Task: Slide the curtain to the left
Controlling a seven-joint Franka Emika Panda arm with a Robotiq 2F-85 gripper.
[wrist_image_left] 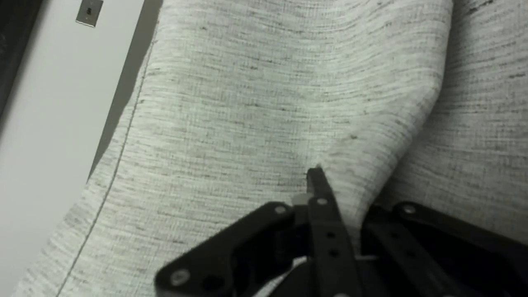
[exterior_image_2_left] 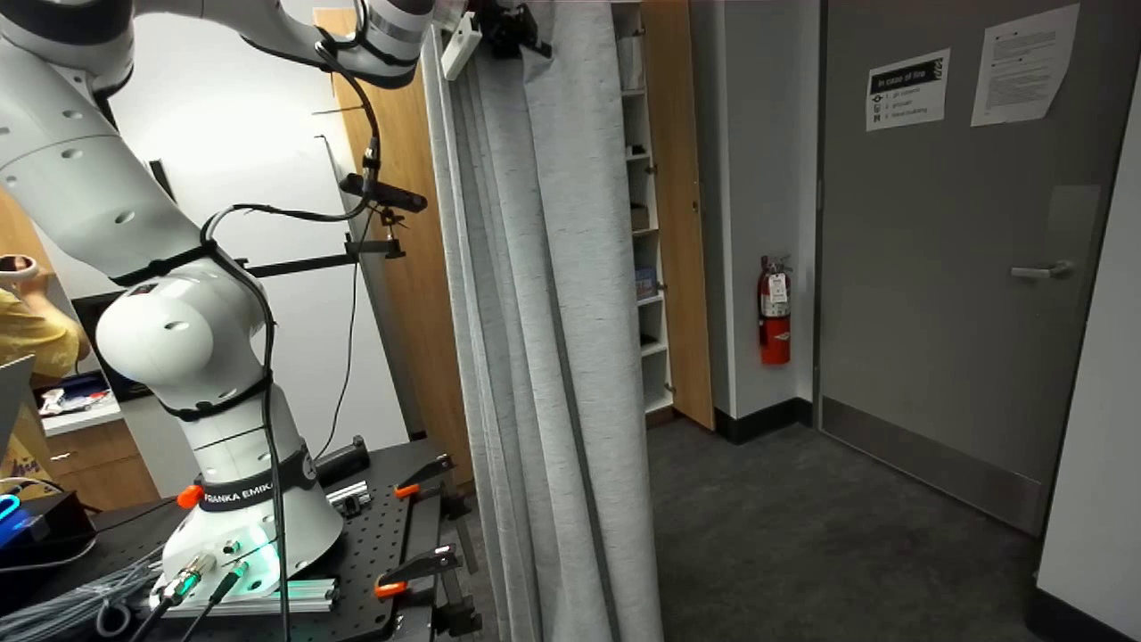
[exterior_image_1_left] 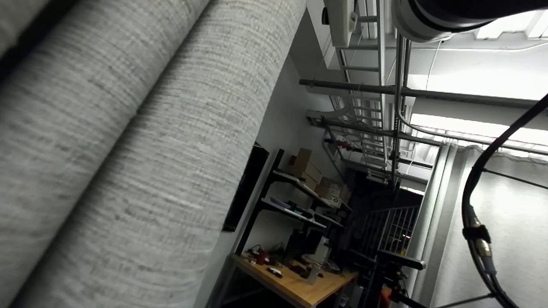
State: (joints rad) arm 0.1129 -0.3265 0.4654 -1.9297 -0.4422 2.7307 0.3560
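The curtain is a large light-grey woven drape with deep vertical folds. It hangs beside the robot in an exterior view [exterior_image_2_left: 570, 294] and fills the left of an exterior view [exterior_image_1_left: 180, 141], where it looks tilted. In the wrist view the curtain [wrist_image_left: 231, 103] covers most of the picture. My gripper [wrist_image_left: 342, 198] is shut on a narrow fold of the curtain, which bunches between its fingers. Part of the right finger is hidden by the cloth. In an exterior view the dark gripper [exterior_image_2_left: 513, 34] is at the top, against the upper part of the curtain.
An open cabinet [exterior_image_2_left: 682, 214] stands behind the curtain. A red fire extinguisher [exterior_image_2_left: 775, 312] and a grey door [exterior_image_2_left: 927, 294] are to the right. A camera on a bracket [exterior_image_2_left: 388, 192] is near the arm. A wooden desk [exterior_image_1_left: 308, 291] and shelves [exterior_image_1_left: 295, 205] are in the background.
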